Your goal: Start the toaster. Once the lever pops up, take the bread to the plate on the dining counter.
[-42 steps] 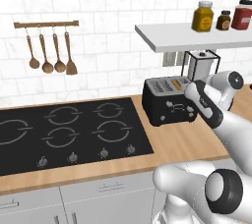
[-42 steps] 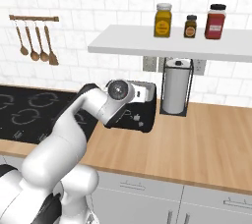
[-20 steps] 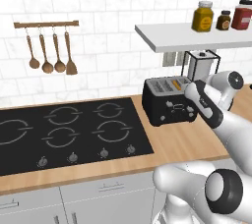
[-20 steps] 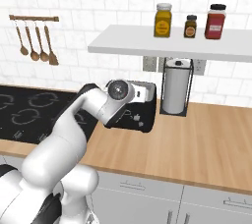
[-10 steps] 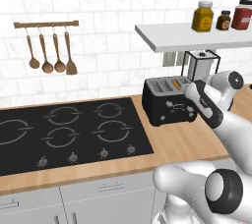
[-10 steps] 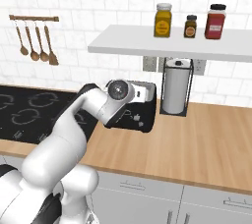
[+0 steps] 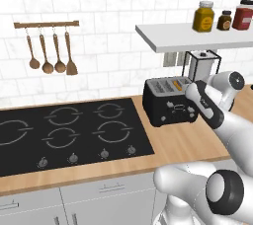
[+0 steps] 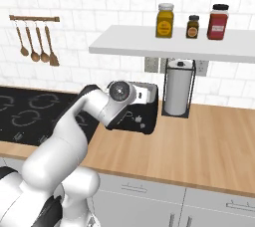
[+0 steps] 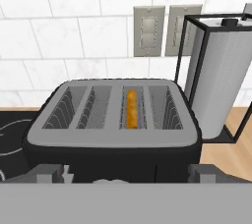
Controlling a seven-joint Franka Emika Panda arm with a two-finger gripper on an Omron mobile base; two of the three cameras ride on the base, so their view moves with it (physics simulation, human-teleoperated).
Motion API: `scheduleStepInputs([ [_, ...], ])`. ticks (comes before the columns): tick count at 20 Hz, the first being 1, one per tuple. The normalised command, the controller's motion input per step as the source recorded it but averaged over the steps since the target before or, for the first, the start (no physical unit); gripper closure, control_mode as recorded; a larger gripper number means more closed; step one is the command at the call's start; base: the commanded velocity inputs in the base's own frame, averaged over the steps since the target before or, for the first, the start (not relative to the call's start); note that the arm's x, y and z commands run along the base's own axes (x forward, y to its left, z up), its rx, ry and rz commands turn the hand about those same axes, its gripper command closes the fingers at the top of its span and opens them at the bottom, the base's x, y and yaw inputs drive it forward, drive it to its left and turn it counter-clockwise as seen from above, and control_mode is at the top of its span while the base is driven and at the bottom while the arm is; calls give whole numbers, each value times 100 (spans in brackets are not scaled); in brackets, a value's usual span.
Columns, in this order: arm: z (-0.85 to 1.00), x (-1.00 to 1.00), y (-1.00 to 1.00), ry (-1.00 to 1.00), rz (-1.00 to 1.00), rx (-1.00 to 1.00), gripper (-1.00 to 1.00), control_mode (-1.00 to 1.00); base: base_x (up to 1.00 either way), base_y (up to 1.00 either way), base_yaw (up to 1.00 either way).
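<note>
The black toaster (image 7: 165, 104) with its silver-grey slotted top stands on the wooden worktop right of the hob, also seen close up in the hand view (image 9: 113, 122). The bread (image 9: 132, 109) sits upright deep in the third slot from the left, showing as an orange strip (image 7: 177, 85). My gripper (image 7: 189, 101) hovers at the toaster's front right, level with its upper edge. Its jaws stand wide open, and the dark fingertips (image 9: 50, 173) flank the front face with nothing between them. The arm hides part of the toaster (image 8: 142, 107) in the right base view. The plate and the dining counter are out of view.
A paper towel roll in a black wire holder (image 9: 216, 85) stands just right of the toaster. Above it a white shelf (image 8: 174, 44) carries three jars. The black hob (image 7: 64, 130) lies to the left, with wooden utensils (image 7: 49, 54) on the tiled wall.
</note>
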Motion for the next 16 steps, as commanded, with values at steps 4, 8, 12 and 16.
scheduleStepInputs([
  [4,0,0,0,0,0,0,-100,-100,0,0,0],
  [8,0,0,0,0,0,0,-100,-100,0,0,0],
  [12,0,0,0,0,0,0,-100,-100,0,0,0],
  [16,0,0,0,0,0,0,-100,-100,0,0,0],
])
